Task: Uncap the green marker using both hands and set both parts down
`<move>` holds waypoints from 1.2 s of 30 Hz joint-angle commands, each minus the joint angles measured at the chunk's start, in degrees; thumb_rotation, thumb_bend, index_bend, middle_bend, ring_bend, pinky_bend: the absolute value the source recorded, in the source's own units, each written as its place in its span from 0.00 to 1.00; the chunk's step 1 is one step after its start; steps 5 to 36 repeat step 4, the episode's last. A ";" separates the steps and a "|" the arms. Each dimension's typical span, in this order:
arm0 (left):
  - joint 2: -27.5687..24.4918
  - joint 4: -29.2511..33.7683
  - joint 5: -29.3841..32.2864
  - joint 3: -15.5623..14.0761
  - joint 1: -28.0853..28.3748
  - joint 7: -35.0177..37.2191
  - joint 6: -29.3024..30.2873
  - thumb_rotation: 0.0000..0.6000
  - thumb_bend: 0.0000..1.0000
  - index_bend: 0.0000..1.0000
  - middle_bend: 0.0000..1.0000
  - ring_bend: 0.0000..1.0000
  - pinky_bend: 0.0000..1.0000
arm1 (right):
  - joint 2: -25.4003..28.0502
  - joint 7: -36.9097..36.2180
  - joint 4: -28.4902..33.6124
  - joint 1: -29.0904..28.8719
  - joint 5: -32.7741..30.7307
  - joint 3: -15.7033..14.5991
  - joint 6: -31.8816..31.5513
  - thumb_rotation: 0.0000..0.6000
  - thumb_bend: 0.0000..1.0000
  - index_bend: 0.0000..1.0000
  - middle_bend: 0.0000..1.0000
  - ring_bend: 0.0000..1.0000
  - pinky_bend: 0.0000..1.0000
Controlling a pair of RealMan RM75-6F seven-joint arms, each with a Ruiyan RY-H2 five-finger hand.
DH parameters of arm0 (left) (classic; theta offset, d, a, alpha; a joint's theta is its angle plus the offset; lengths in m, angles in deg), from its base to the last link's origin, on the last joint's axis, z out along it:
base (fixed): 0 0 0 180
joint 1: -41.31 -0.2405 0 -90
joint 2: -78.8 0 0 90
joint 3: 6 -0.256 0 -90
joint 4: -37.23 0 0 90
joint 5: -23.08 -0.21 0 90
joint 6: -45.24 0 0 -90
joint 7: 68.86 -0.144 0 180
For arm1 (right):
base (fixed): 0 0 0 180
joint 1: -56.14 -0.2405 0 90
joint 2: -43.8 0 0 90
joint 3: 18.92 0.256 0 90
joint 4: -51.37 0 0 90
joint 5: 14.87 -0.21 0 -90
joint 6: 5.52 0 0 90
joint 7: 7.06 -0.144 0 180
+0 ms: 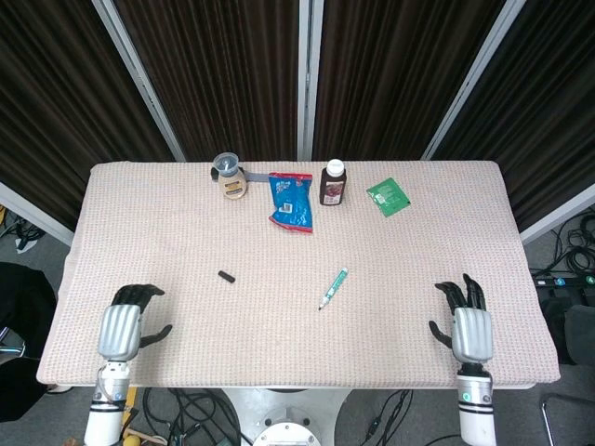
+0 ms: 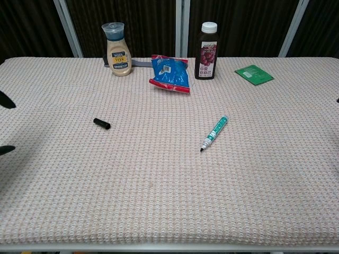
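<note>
My left hand [image 1: 122,327] sits at the front-left corner of the beige woven-cloth desk [image 1: 465,232], fingers [image 1: 138,293] spread apart and holding nothing; in the chest view only a couple of dark fingertips [image 2: 5,99] show at the left edge. Going right, the small black marker cap [image 1: 226,276] lies on its side on the cloth, left of the desk's middle and touching nothing. Along the far edge stand a cream dressing bottle with a grey-blue cap [image 2: 117,42], a crumpled blue snack bag [image 2: 170,73], a dark juice bottle with a white cap [image 2: 206,51] and a flat green sachet [image 2: 253,73]; none of them matter here. The green marker body [image 1: 333,287] lies near the middle of the desk, bare tip pointing toward the front edge, well apart from the cap. My right hand [image 1: 469,327] is at the front-right corner, fingers [image 1: 462,294] fanned out and empty.

I judge the task finished: the marker is uncapped and its 2 parts rest separately on the desk, with both hands well clear of them. The step in hand reads as the retreat to rest. No further grasp is called for; I would just keep both arms off the cloth so nothing rolls.
</note>
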 commanded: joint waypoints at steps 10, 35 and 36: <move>-1.20 -1.68 -2.16 -1.22 -3.55 3.70 0.28 1.00 0.09 0.34 0.31 0.24 0.20 | -1.99 -5.30 -5.74 4.05 2.25 0.17 -1.76 1.00 0.05 0.23 0.23 0.00 0.07; -1.20 -1.68 -2.16 -1.22 -3.55 3.70 0.28 1.00 0.09 0.34 0.31 0.24 0.20 | -1.99 -5.30 -5.74 4.05 2.25 0.17 -1.76 1.00 0.05 0.23 0.23 0.00 0.07; -1.20 -1.68 -2.16 -1.22 -3.55 3.70 0.28 1.00 0.09 0.34 0.31 0.24 0.20 | -1.99 -5.30 -5.74 4.05 2.25 0.17 -1.76 1.00 0.05 0.23 0.23 0.00 0.07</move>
